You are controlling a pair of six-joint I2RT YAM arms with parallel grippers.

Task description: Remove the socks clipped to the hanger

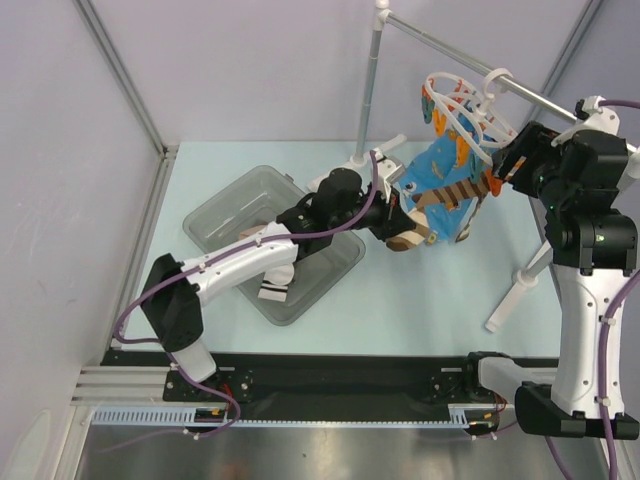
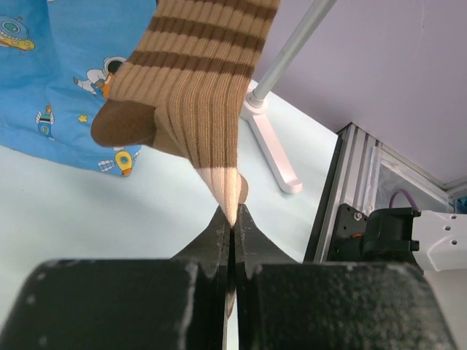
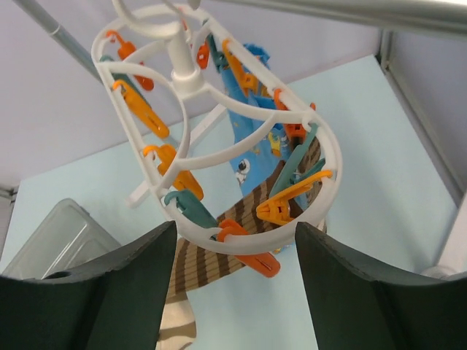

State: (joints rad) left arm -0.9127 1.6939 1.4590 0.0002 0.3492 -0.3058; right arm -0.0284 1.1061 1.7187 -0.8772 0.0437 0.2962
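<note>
**Left wrist view: left gripper [image 2: 232, 219] clamped on the foot of the brown-and-tan striped sock [image 2: 197, 80]**

Its two black fingers are pressed tight together on the sock's tan foot, and the ribbed fabric stretches up and away from them. A blue cartoon-print cloth [image 2: 44, 95] hangs just beside it, on the left.

From the top external camera, both dangle from the white oval hanger [image 1: 470, 112]. Its hook sits over the silver rail [image 1: 440, 42]. The striped sock slants down toward the left arm.

In the right wrist camera, the right gripper [image 3: 235, 244] is spread wide. Its fingers stand on either side of the hanger's lower rim, where orange and green clips [image 3: 281, 208] meet the striped sock. Whether the fingers touch the ring cannot be told.

A clear plastic bin [image 1: 212, 208] on the pale blue table [image 1: 420, 300] holds a white sock [image 1: 272, 288] with a black-striped cuff.
</note>
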